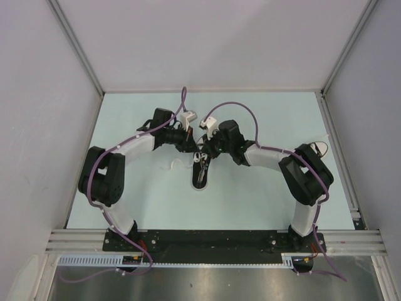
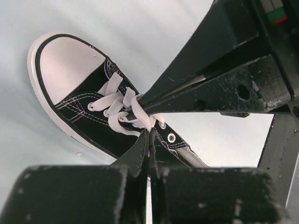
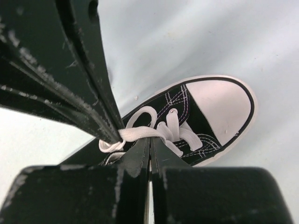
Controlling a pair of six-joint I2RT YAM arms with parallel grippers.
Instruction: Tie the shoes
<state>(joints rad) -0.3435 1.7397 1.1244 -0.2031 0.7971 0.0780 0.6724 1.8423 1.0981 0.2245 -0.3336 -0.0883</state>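
Observation:
A small black sneaker (image 1: 199, 177) with a white toe cap lies mid-table, toe away from the arm bases. Both grippers meet just above its lacing. My left gripper (image 2: 150, 134) is shut on a white lace (image 2: 122, 109) over the eyelets. The right arm's fingers (image 2: 201, 88) reach in from the upper right to the same spot. In the right wrist view the shoe (image 3: 219, 109) points right, and my right gripper (image 3: 150, 140) is shut on a lace strand (image 3: 140, 134) that runs to the left arm's fingertips (image 3: 110, 133). From above, the left gripper (image 1: 192, 148) and right gripper (image 1: 205, 153) nearly touch.
A second shoe (image 1: 321, 148) peeks out behind the right arm's elbow at the right of the pale blue mat (image 1: 250, 200). A loose lace end (image 1: 172, 165) lies left of the middle shoe. White walls and metal rails close the table in.

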